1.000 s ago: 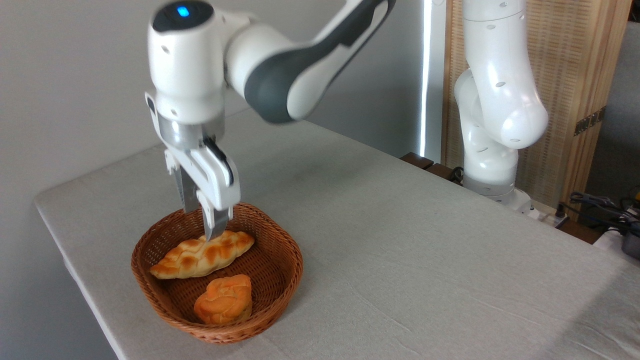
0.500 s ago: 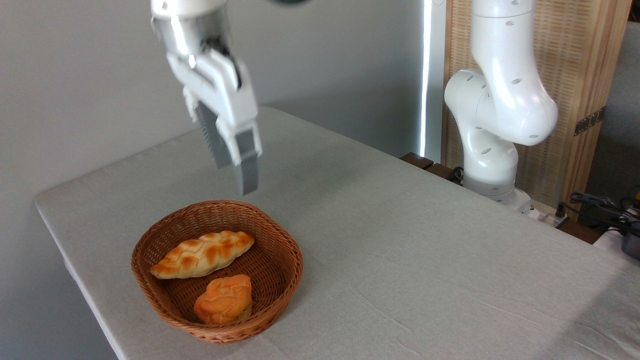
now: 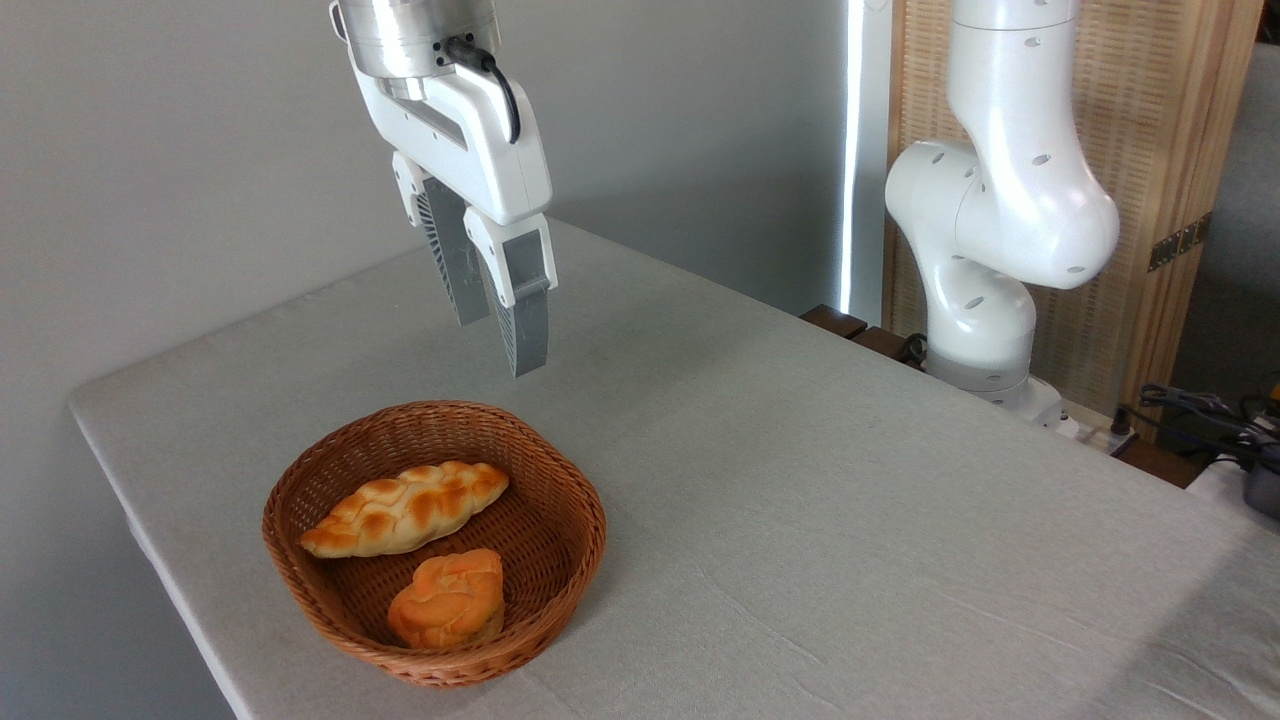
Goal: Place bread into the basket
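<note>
The bread [image 3: 406,508], a long braided golden loaf, lies across the far half of the reddish-brown wicker basket [image 3: 560,560] near the table's front left. My gripper [image 3: 500,345] hangs in the air above and behind the basket's far rim, well clear of the loaf. Its two grey fingers point down with a gap between them and hold nothing, so it is open.
A small lumpy orange bun [image 3: 447,598] sits in the basket in front of the loaf. The grey table [image 3: 850,520] stretches right and back. My arm's white base [image 3: 985,290] stands at the table's far right edge, with cables [image 3: 1200,410] beyond it.
The gripper let go of the loaf in the basket and rose up and back, away from the basket. The loaf and bun have not moved.
</note>
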Robot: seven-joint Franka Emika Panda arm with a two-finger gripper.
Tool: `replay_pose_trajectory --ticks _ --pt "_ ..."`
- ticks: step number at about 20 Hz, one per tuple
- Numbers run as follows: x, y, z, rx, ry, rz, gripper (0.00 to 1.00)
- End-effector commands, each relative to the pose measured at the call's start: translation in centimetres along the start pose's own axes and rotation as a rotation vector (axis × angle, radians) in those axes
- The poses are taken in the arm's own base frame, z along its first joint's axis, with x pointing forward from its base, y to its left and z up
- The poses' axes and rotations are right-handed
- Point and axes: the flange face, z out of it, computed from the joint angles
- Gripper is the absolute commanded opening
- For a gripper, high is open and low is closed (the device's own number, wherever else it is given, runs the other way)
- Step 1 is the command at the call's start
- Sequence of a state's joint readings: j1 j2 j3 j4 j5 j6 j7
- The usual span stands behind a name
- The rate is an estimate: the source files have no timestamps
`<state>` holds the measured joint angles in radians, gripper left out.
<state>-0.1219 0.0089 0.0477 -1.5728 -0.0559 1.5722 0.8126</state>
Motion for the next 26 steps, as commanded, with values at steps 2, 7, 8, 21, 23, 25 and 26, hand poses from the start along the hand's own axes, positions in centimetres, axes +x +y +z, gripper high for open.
replay_pose_trajectory --ticks 2,7,8,21,23,25,26 --pt "0.3 0.4 0.5 -0.002 0.006 0.007 1.00" --pt "-0.1 1.1 1.0 0.001 0.050 0.001 1.00" --pt "-0.2 1.2 1.1 0.000 0.049 0.001 1.00" --pt "-0.9 0.8 0.7 0.020 0.035 -0.003 1.00" --pt "-1.1 0.9 0.5 0.026 0.024 -0.002 1.00" --pt "-1.2 0.9 0.5 0.025 0.023 -0.003 1.00" --pt "-1.2 0.9 0.5 0.026 0.024 -0.003 1.00"
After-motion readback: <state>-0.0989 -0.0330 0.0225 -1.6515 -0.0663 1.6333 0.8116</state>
